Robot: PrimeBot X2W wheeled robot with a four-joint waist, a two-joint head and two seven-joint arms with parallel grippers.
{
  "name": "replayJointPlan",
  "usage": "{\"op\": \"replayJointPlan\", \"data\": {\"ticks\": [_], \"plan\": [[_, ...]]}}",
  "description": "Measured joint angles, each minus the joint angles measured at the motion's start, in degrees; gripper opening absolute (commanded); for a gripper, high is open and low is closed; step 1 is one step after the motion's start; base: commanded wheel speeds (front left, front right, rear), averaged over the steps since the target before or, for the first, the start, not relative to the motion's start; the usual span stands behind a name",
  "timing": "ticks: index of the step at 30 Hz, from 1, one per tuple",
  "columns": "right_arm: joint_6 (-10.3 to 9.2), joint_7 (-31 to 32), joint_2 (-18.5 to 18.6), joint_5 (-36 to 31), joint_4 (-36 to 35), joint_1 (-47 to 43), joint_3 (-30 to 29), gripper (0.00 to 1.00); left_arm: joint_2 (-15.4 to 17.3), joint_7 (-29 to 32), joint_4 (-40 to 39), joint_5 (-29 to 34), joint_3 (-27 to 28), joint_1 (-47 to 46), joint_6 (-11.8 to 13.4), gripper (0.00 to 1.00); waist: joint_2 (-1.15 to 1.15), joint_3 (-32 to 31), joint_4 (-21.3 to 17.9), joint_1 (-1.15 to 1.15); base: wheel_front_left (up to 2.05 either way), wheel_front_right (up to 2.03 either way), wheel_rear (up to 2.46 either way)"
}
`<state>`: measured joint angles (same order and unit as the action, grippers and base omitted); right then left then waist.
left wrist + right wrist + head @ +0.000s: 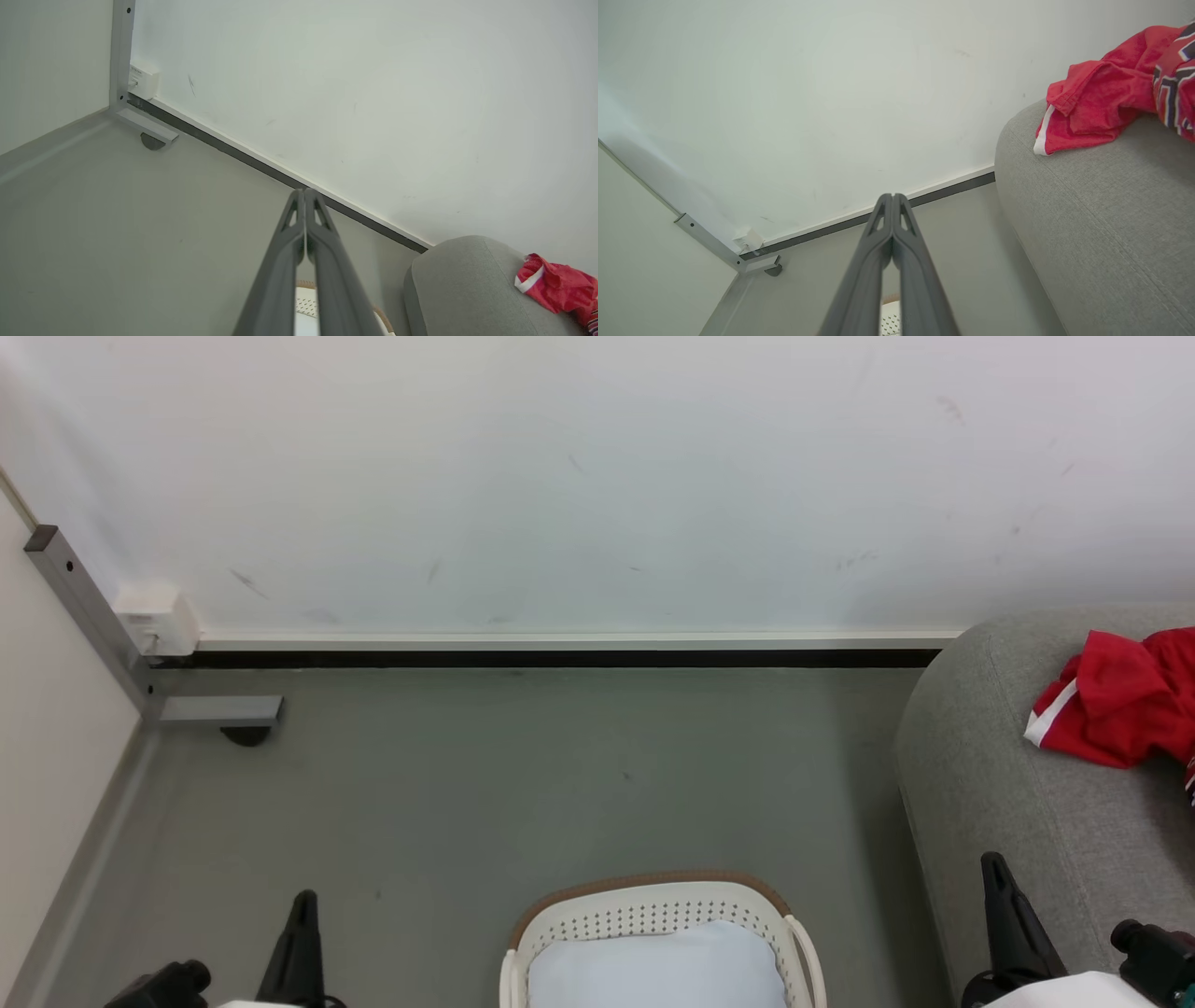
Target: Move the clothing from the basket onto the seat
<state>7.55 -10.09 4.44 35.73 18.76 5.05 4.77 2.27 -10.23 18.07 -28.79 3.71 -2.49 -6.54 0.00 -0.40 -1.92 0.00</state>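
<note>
The red clothing (pixel 1116 700) lies crumpled on the grey seat (pixel 1008 803) at the right edge of the head view; the basket (pixel 653 907) sits at bottom centre, with a pale lining (pixel 658 971) inside. The left gripper (pixel 304 192) and right gripper (pixel 893 196) each have jaws pressed together, holding nothing.

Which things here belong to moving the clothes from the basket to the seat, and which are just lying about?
Part of the job: red clothing, lying on the grey seat; white basket; left gripper and right gripper, both shut.
Just there: pale lining in the basket; grey metal post; white wall box.
</note>
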Motion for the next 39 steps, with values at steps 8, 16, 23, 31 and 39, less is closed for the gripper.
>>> {"op": "replayJointPlan", "data": {"ticks": [8,16,23,31,39], "plan": [[0.00,2.52,-0.40,8.61,-0.57,0.02,-1.75,0.00,0.01,2.49,-0.59,-9.60,0.37,-0.47,-0.08,0.00,0.00,0.06,0.20,0.00,0.00,0.00,0.00],[0.00,4.23,-0.56,14.51,-1.09,0.08,-3.00,0.00,0.02,4.19,-1.04,-16.18,0.70,-0.75,-0.24,0.00,0.00,0.10,0.34,0.00,0.00,0.00,0.00],[0.00,5.53,-0.64,18.98,-1.54,0.14,-3.80,0.00,0.04,5.64,-1.46,-21.50,0.99,-1.04,-0.25,0.00,0.00,0.14,0.46,0.00,0.00,0.00,0.00],[0.00,7.09,-0.73,23.94,-2.01,0.20,-4.88,0.00,0.07,7.11,-1.71,-26.86,1.19,-1.22,-0.43,0.00,0.00,0.18,0.60,0.00,0.00,0.00,0.00],[0.00,8.33,-0.83,28.60,-2.27,0.31,-5.70,0.00,0.11,8.40,-1.94,-32.05,1.37,-1.71,-0.47,0.00,0.00,0.22,0.74,0.00,0.00,0.00,0.00]]}}
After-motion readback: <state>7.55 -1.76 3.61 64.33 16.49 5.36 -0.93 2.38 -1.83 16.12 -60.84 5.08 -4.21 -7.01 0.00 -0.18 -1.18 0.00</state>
